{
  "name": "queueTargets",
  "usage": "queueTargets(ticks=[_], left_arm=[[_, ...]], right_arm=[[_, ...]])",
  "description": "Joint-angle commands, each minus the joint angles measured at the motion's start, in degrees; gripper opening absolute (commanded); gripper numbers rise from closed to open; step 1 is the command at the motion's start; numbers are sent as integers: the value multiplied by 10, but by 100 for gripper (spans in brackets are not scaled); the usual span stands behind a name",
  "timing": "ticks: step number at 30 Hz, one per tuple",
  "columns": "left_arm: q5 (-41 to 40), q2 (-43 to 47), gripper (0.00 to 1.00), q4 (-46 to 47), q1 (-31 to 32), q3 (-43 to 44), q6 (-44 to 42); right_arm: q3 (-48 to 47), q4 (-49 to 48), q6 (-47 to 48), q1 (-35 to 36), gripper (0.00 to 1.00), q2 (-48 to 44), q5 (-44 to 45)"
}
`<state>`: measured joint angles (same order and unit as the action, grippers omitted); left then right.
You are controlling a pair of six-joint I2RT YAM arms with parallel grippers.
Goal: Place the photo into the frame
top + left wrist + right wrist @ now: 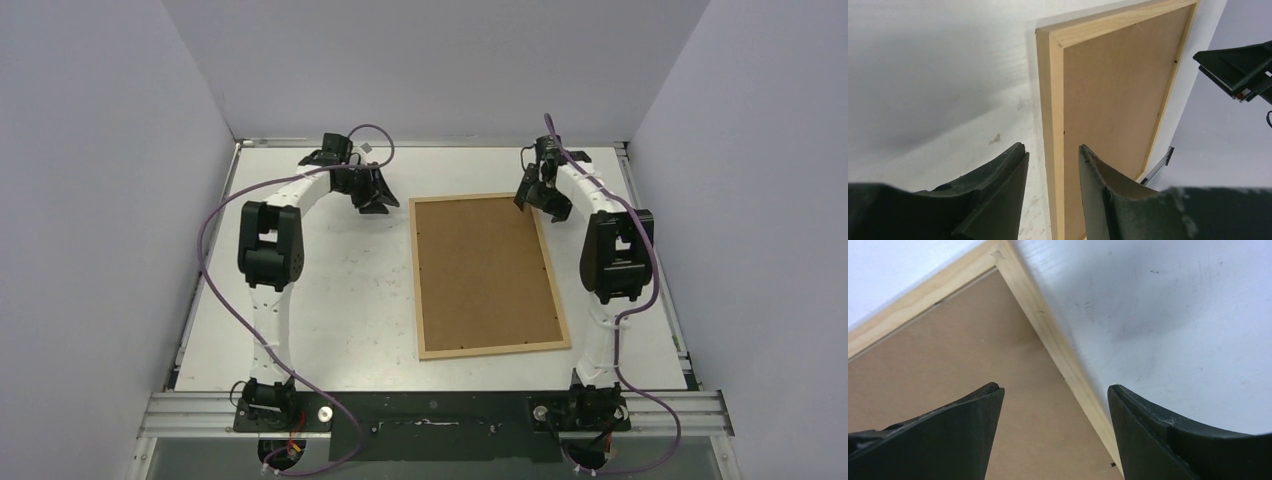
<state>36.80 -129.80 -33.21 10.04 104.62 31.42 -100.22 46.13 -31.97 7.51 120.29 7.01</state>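
Note:
The light-wood frame (489, 348) lies flat in the middle of the table, filled by a plain brown backing board (483, 270). The photo is hidden or out of view. My left gripper (385, 205) is open and empty, just left of the frame's far left corner. In the left wrist view the frame's left rail (1050, 100) runs between its fingers (998, 185). My right gripper (533, 200) is open and empty over the frame's far right corner. In the right wrist view the right rail (1048, 325) passes between its fingers (1148, 430), with the board (973, 350) below.
The white table (330, 300) is walled by pale panels on three sides. White arm links (268, 245) stand left and right of the frame. A metal rail (430, 410) runs along the near edge. The right gripper also shows in the left wrist view (1243, 67).

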Motion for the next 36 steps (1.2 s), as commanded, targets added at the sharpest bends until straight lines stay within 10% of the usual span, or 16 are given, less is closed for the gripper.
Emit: queueTargets(ticks=[1, 10, 18, 36], left_arm=[[-8, -58, 41, 18, 15, 81, -15], [-18, -215, 49, 14, 20, 350, -85], [28, -241, 59, 202, 22, 326, -53], [167, -314, 56, 291, 48, 338, 16]], right_arm=[[17, 7, 28, -20, 78, -28, -40], [166, 18, -49, -59, 80, -147, 1], [306, 57, -174, -107, 80, -263, 11], [457, 91, -342, -149, 87, -314, -116]])
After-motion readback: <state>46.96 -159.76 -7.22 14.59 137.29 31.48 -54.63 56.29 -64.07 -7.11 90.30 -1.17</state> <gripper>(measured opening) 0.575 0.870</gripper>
